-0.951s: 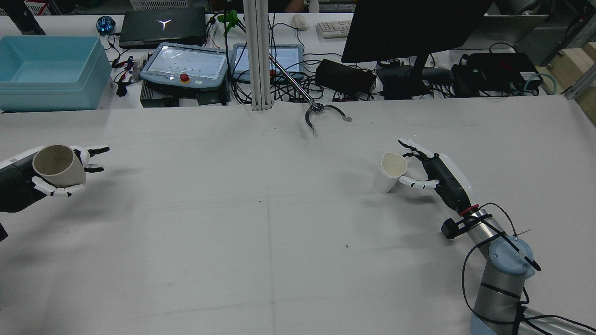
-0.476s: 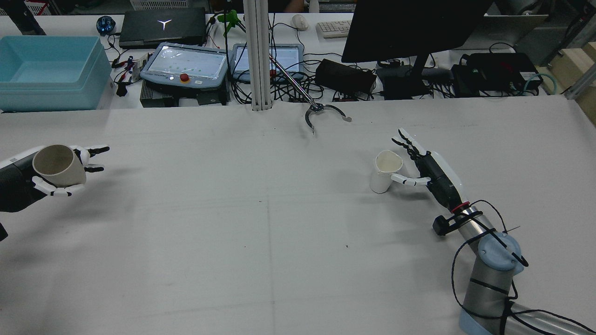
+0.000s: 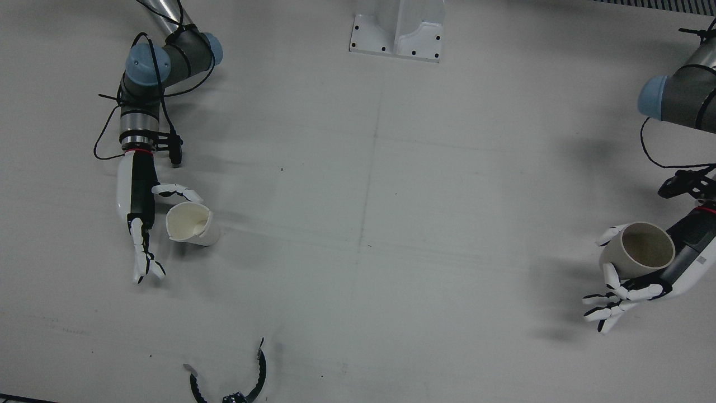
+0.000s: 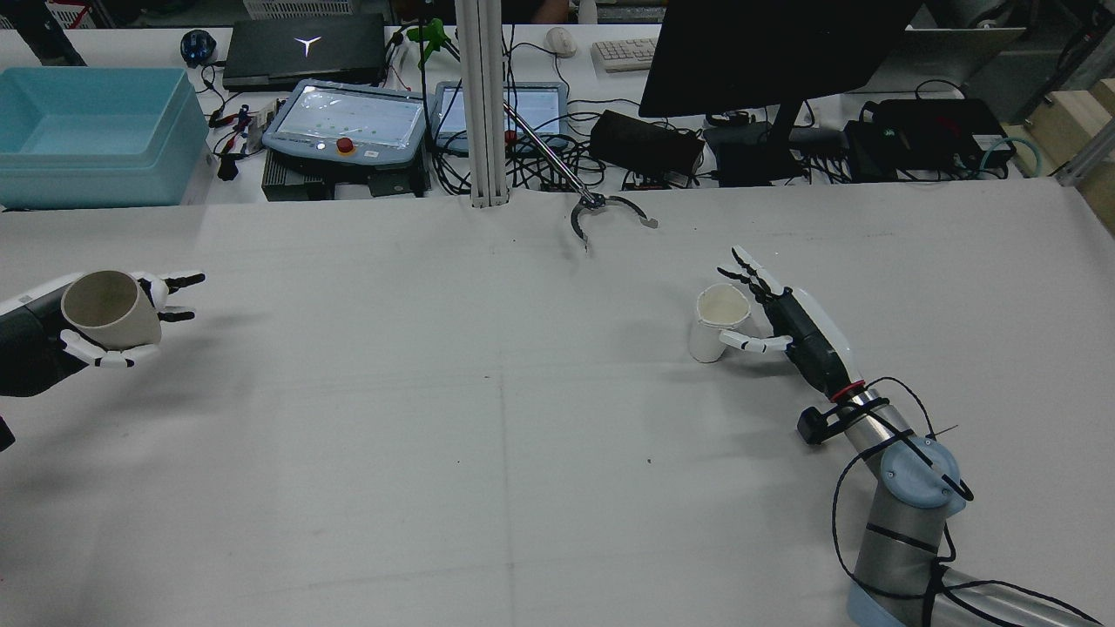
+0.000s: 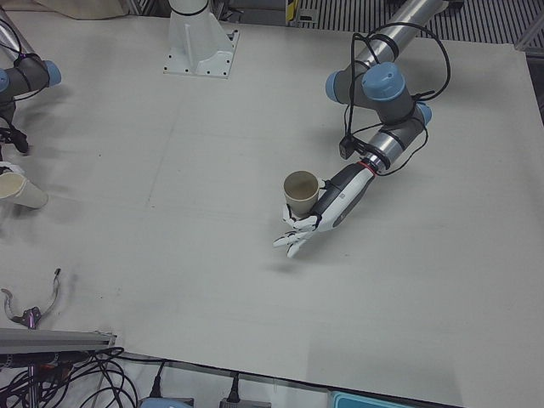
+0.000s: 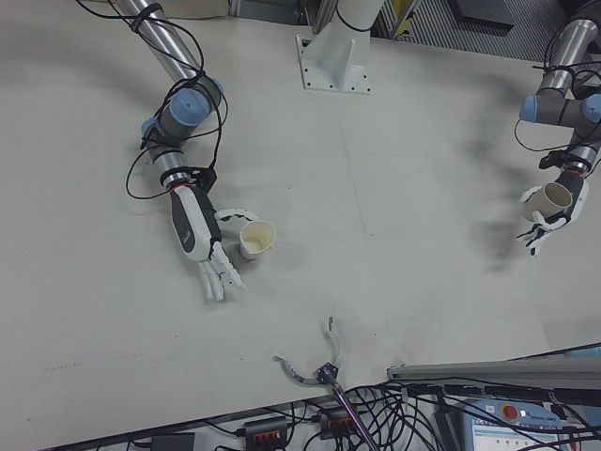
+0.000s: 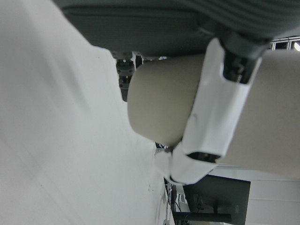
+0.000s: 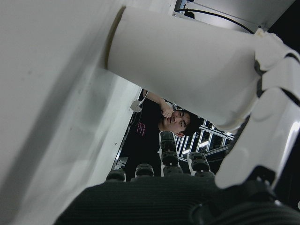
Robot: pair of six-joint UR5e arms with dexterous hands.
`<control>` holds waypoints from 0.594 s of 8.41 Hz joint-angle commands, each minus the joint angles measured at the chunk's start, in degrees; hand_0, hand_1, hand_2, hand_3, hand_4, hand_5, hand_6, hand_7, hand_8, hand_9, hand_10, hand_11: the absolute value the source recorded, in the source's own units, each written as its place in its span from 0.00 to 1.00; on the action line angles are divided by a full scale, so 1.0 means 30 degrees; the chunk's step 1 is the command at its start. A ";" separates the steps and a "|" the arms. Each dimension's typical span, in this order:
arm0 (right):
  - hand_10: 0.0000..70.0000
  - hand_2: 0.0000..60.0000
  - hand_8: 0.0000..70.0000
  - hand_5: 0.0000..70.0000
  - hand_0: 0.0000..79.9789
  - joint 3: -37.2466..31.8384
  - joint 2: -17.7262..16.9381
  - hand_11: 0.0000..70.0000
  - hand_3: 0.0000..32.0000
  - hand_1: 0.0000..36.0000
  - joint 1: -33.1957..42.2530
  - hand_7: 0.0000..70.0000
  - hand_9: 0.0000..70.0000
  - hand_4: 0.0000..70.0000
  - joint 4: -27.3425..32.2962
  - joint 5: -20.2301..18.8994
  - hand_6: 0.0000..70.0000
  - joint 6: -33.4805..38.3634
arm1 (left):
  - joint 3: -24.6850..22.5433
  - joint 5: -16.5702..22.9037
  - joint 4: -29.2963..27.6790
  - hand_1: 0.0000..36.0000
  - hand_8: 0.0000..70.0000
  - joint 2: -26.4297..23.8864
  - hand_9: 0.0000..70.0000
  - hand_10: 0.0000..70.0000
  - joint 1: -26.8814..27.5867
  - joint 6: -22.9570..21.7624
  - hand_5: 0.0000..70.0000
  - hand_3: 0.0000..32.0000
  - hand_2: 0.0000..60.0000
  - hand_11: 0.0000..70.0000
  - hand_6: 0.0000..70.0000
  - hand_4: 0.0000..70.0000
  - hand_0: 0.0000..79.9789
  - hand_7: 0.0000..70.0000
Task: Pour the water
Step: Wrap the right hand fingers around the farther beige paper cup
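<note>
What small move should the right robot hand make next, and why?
Probably move further in toward the white cup, fingers still open. The right robot hand sits beside it with fingers spread, only one touching, so it has no grip yet. The left robot hand already holds its cup.

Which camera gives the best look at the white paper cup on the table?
The front view: the white paper cup and its dented rim show from above, beside the right hand. Rear and right-front views show it smaller; the right hand view shows only its side.

Left hand [image 4: 104,335] holds beige cup [image 4: 109,309] aloft; right hand [image 4: 784,322] beside white cup [image 4: 716,324], possibly touching.
</note>
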 commanded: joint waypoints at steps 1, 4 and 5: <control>0.00 0.40 0.03 0.08 0.57 0.0022 0.0419 0.00 0.12 0.39 -0.0165 0.22 0.02 0.00 -0.0020 -0.0030 0.23 -0.0010 | -0.0001 -0.0001 0.0000 1.00 0.10 -0.0001 0.02 0.18 -0.0001 -0.0011 1.00 0.00 1.00 0.31 0.26 1.00 1.00 0.16; 0.00 0.40 0.07 0.09 0.57 0.0022 0.0594 0.00 0.14 0.40 -0.0894 0.25 0.04 0.01 -0.0020 -0.0030 0.25 -0.0010 | -0.0001 -0.0001 0.0000 1.00 0.10 -0.0001 0.02 0.19 -0.0001 0.0018 1.00 0.00 1.00 0.31 0.25 1.00 1.00 0.16; 0.00 0.40 0.08 0.09 0.57 0.0022 0.0740 0.00 0.14 0.39 -0.1043 0.26 0.06 0.00 -0.0020 -0.0030 0.26 -0.0010 | -0.0001 -0.0001 0.0000 1.00 0.10 -0.0001 0.02 0.19 -0.0001 -0.0011 1.00 0.00 1.00 0.31 0.25 1.00 1.00 0.16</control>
